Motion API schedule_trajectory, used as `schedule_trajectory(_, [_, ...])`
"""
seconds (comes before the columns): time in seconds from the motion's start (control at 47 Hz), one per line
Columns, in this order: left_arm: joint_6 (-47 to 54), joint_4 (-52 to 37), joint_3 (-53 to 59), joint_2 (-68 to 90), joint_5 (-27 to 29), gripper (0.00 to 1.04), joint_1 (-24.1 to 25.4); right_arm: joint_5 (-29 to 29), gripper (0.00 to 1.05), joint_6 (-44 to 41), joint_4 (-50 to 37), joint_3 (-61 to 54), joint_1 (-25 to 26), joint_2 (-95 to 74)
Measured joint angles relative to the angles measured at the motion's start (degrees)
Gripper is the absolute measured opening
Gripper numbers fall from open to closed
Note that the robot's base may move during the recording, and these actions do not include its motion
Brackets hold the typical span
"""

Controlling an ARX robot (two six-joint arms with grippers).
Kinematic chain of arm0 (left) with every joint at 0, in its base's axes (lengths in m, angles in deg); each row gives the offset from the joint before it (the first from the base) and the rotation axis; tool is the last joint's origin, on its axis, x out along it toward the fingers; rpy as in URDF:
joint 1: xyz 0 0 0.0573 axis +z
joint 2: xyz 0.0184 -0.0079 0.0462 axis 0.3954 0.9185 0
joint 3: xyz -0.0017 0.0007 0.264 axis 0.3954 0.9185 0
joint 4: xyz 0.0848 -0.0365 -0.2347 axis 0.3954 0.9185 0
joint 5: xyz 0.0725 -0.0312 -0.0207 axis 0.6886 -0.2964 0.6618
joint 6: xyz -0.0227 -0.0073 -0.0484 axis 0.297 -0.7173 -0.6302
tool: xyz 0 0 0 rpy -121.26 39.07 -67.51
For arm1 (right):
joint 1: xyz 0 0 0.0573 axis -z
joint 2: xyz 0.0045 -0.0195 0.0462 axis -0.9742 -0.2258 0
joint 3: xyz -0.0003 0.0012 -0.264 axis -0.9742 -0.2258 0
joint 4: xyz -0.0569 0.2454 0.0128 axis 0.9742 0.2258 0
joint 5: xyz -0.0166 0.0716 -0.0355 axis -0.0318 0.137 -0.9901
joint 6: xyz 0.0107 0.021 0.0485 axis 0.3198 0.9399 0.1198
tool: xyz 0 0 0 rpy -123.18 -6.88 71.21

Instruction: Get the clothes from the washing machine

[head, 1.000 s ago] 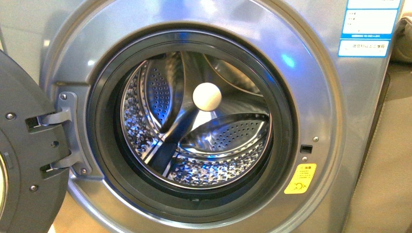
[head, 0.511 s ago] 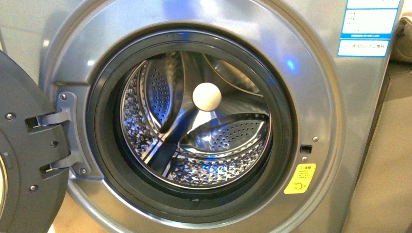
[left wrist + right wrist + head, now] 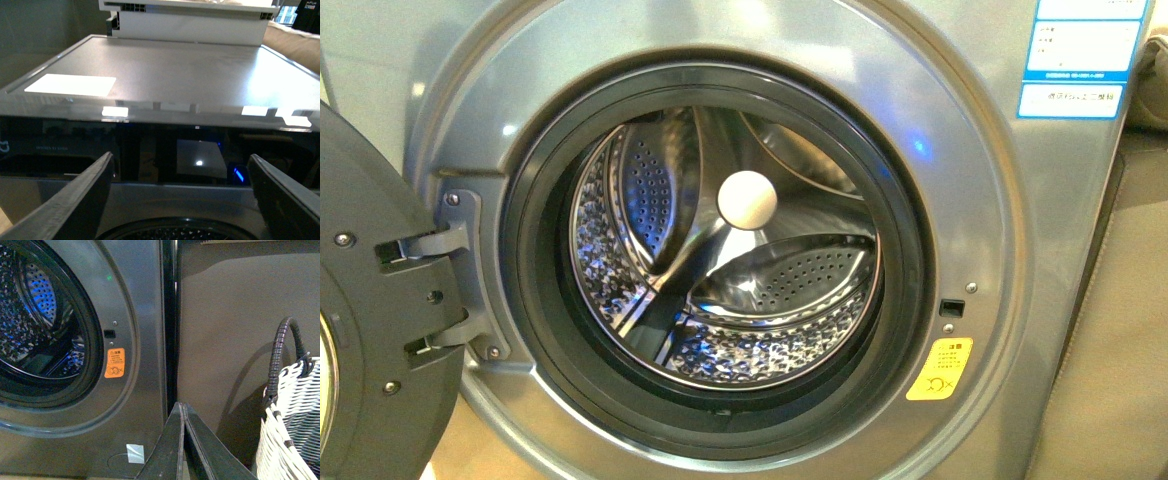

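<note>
Washing machine [image 3: 960, 180] door [image 3: 370, 330] swung open; drum [image 3: 720, 270] apparently holds no clothes, though its floor is partly hidden. Left gripper [image 3: 180, 197], fingers apart, hovers above the opening; right gripper [image 3: 183, 440], fingers together, sits low between the machine's right edge and the wicker basket [image 3: 295, 430].

You only get part of the door [image 3: 370, 300] at 9 o'clock — basket [image 3: 295, 425] cropped at 4 o'clock.

Washing machine [image 3: 960, 180] straight ahead of me, door [image 3: 370, 300] swung open to left on hinge [image 3: 460, 275]. Drum [image 3: 720, 250] behind rubber seal [image 3: 535, 330]. Sticker [image 3: 938, 368] right of opening, label [image 3: 1080, 60] above it. Basket [image 3: 292, 415] right of machine, near my right tool [image 3: 182, 440].
</note>
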Motion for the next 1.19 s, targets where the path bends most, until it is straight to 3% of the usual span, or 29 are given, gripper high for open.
schedule_trajectory(0.191, [0.98, -18.97, 37.42, -20.31, -4.7, 0.49, 6.29, 0.0, 0.02, 0.0, 0.0, 0.0, 0.0, 0.0])
schedule_trajectory(0.298, [1.14, -25.16, 52.63, -28.44, -7.74, 0.33, 9.29, 0.0, 0.02, 0.0, 0.0, 0.0, 0.0, 0.0])
schedule_trajectory(0.404, [1.36, -31.98, 70.12, -37.27, -12.22, 0.08, 13.2, 0.0, 0.02, 0.0, 0.0, 0.0, 0.0, 0.0])
schedule_trajectory(0.447, [1.33, -33.48, 73.88, -38.84, -13.94, 0.02, 14.01, 0.07, 0.02, 0.0, 0.0, 0.0, 0.0, 0.0])
schedule_trajectory(0.66, [1.51, -39.82, 91.36, -46.31, -18.27, 0.04, 19.82, 0.0, 0.02, 0.0, 0.0, 0.0, -0.02, 0.0])
schedule_trajectory(0.851, [1.55, -42.38, 97.94, -52.28, -21.27, 0.04, 22.18, 0.0, 0.02, 0.02, 0.0, 0.0, -0.02, 0.0])
schedule_trajectory(0.894, [1.55, -42.62, 99.76, -53.4, -25.33, 0.04, 25.2, 0.0, 0.02, 0.0, 0.0, 0.0, -0.02, 0.0])
schedule_trajectory(0.957, [1.55, -42.77, 102.62, -55.06, -26.95, 0.04, 28.02, 0.0, 0.02, 0.0, 0.0, 0.0, -0.02, 0.0])
schedule_trajectory(1.191, [1.55, -43.1, 108.08, -60.78, -27.19, 0.04, 28.59, 0.0, 0.02, 0.0, 0.0, 0.0, 0.0, 0.0])
